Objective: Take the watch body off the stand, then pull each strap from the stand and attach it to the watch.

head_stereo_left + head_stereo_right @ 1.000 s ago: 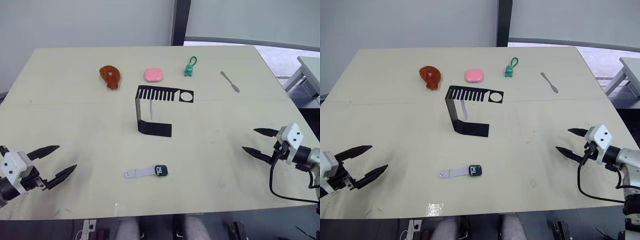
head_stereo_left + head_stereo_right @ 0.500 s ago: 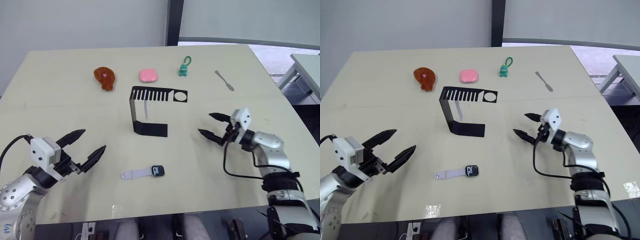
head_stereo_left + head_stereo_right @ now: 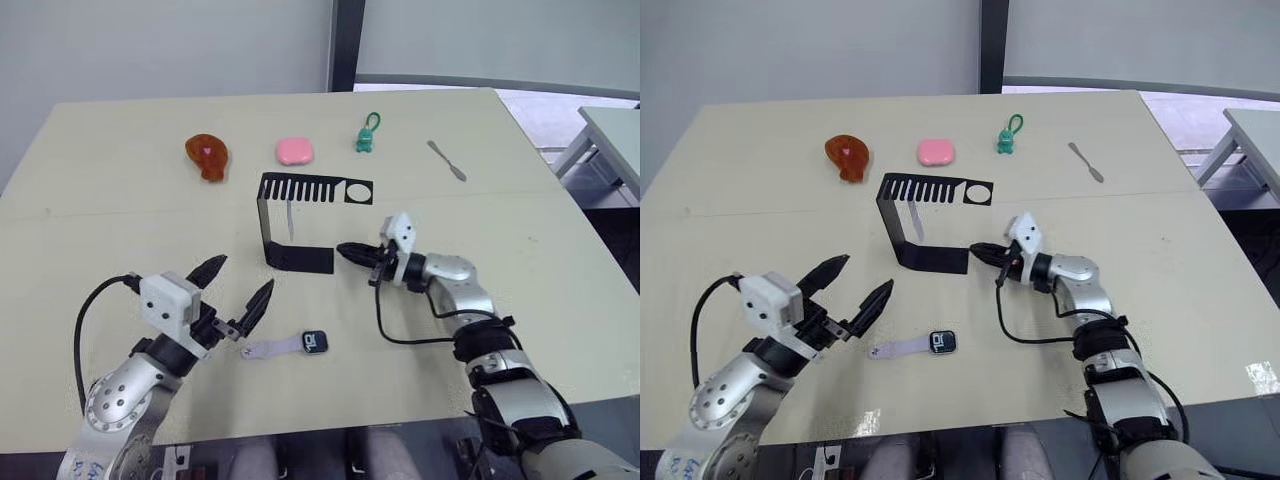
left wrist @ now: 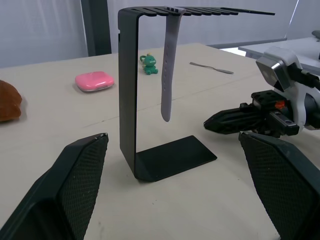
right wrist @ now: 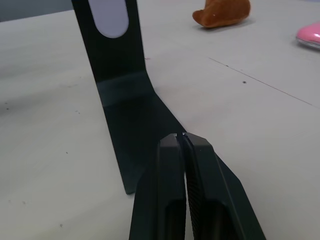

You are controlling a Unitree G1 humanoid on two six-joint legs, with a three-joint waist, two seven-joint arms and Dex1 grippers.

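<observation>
One soft, limp strap [image 4: 168, 65] hangs from the stand [image 3: 300, 215], best pinched near its free end by the spread left gripper, the right gripper being closed.

**Pale table against a grey wall, window at upper right**

A large pale yellowish-beige table [image 3: 120, 230] takes up most of the frame, its top matte with a faint seam line running across the middle. Behind it, in the upper left, stands a plain light grey wall [image 3: 160, 45]. A dark vertical post [image 3: 343, 45] rises at upper centre, and to its right a pale window panel [image 3: 500, 40] lets in even daylight. At the far right edge sits the corner of a second light table [image 3: 612, 130] above darker floor [image 3: 600, 195].
</observation>
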